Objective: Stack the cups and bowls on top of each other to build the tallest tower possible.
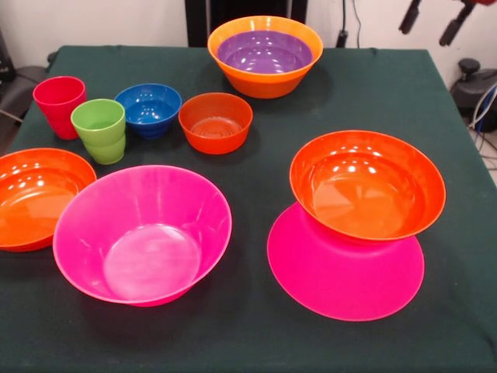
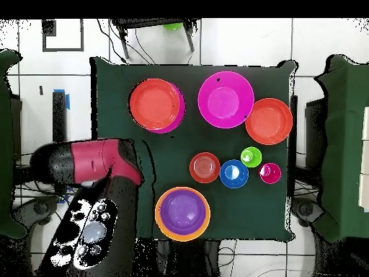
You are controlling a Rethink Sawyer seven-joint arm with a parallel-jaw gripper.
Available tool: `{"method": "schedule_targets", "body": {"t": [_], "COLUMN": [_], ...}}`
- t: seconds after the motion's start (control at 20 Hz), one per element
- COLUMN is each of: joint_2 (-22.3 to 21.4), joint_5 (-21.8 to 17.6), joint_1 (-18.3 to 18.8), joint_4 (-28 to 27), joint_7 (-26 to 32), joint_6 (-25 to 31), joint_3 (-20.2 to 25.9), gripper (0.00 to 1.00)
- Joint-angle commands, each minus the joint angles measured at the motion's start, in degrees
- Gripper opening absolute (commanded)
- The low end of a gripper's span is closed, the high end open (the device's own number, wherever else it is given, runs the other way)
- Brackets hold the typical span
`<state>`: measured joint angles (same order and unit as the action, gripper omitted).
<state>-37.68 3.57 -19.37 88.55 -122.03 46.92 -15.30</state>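
A shallow red-orange bowl (image 1: 366,185) is sitting on the upturned pink bowl (image 1: 345,272), a broad steady base. The gripper (image 1: 435,22) is hanging over the table; its opening I cannot tell.

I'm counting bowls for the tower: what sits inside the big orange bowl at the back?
A purple bowl is nested inside the large orange bowl. It covers the orange bowl's floor, so anything beneath it cannot be seen.

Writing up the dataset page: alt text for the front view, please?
A red-orange bowl sits upright on an upturned hot pink bowl, starting a tower on a dark green table. Around it lie a pink bowl, a purple bowl nested in an orange one, smaller bowls and two cups.
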Motion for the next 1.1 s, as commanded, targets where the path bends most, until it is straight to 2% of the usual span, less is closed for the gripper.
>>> {"method": "schedule_targets", "body": {"t": [0.05, 0.2, 0.6, 1.05, 1.1], "joint_2": [-2.5, -2.3, -0.2, 6.5, 6.9], "joint_5": [1.0, 0.5, -1.0, -1.8, -1.6], "joint_1": [-1.7, -1.4, 0.5, 5.8, 5.8], "joint_4": [12.8, 14.8, 22.4, 28.5, 28.8], "joint_7": [-11.9, -11.4, -10.4, -9.8, -9.9], "joint_6": [-1.1, -4.4, -18.7, -37.3, -37.9], "joint_3": [0.7, 0.0, -0.5, 1.6, 1.7], "gripper": [1.00, 1.00, 1.00, 1.00, 1.00]}}
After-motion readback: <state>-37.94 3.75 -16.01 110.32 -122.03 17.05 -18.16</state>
